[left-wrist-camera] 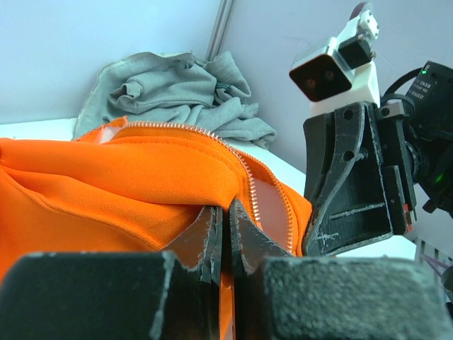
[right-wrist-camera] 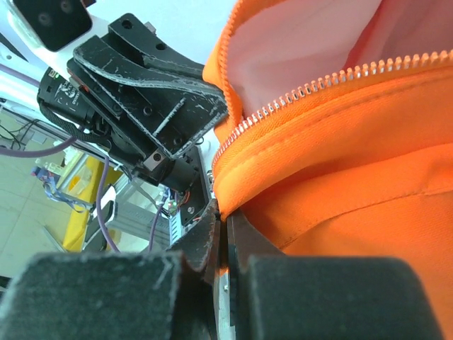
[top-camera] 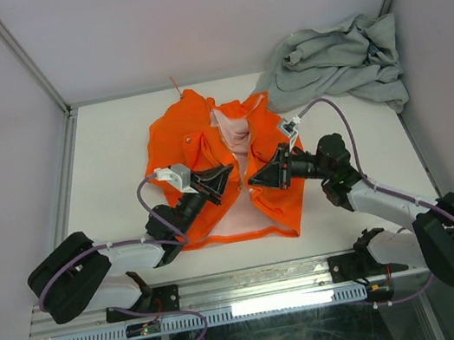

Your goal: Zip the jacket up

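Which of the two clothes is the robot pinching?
The orange jacket: left gripper and right gripper pinch its zipper edges. The grey garment lies crumpled, untouched.

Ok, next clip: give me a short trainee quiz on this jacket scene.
1. Fill in: the left pincer and right pincer, at the jacket's front opening, are both ___ (open/shut).
2. True or false: the zipper is fully closed.
3. The grey garment lies: A) in the far right corner, B) under the jacket, C) in the left pincer.
Key: 1 shut; 2 false; 3 A.
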Robot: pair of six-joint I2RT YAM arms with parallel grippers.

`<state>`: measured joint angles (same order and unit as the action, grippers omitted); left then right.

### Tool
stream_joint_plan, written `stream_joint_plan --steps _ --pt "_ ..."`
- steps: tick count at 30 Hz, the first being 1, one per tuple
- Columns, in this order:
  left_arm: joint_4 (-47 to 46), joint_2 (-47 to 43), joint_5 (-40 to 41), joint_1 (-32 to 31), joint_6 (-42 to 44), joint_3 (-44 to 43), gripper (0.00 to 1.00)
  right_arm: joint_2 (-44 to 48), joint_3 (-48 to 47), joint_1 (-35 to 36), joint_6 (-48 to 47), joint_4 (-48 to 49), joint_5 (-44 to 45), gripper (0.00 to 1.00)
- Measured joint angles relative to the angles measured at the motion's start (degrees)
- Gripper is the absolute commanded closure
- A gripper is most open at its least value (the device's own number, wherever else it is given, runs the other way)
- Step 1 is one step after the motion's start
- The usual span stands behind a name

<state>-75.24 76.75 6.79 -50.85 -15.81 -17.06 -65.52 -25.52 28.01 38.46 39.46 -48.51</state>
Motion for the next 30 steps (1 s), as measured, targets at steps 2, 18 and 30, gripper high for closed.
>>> stream_joint_plan --steps 2,18,30 --pt "-0.85 0.24 0.68 -0.26 0.81 0.17 1.00 -0.22 0.68 0.00 1.33 0.70 0.42 1.00" --pt "-4.07 2.75 2.60 -2.86 6.32 0.20 1.00 -1.70 1.99 0.61 11.45 4.44 4.87 1.00" --pt "-4.96 2.78 3.80 -2.84 6.64 0.20 1.00 -2.16 3.80 0.74 15.58 4.44 6.34 1.00"
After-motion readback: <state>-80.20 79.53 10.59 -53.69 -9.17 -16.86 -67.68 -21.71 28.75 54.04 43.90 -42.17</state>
